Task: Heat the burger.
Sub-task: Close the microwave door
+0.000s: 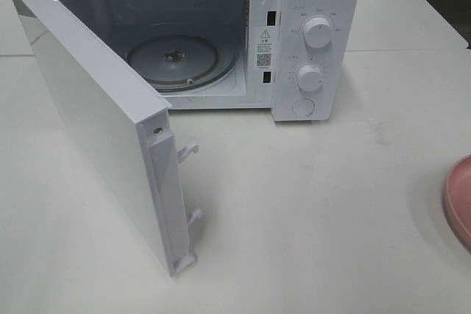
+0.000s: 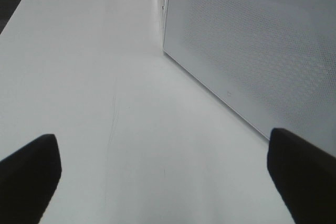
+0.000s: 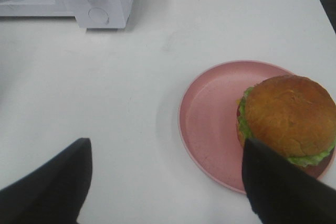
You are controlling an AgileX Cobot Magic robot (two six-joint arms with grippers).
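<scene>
The burger (image 3: pixel 289 116) has a golden-brown bun and green lettuce, and sits on the right side of a round pink plate (image 3: pixel 210 119) in the right wrist view. My right gripper (image 3: pixel 165 182) is open above the table, its fingers (image 3: pixel 50 187) wide apart, one finger overlapping the plate's near edge. In the exterior view only the plate's rim (image 1: pixel 458 200) shows at the right edge; the burger is out of that view. The white microwave (image 1: pixel 309 34) stands at the back with its door (image 1: pixel 96 130) swung open and its glass turntable (image 1: pixel 173 60) bare. My left gripper (image 2: pixel 163 177) is open beside the door's outer face (image 2: pixel 252 51).
The open door juts far forward over the left half of the white table (image 1: pixel 309 218). The microwave's two knobs (image 1: pixel 318 32) and button are on its right panel. A table seam runs behind the microwave.
</scene>
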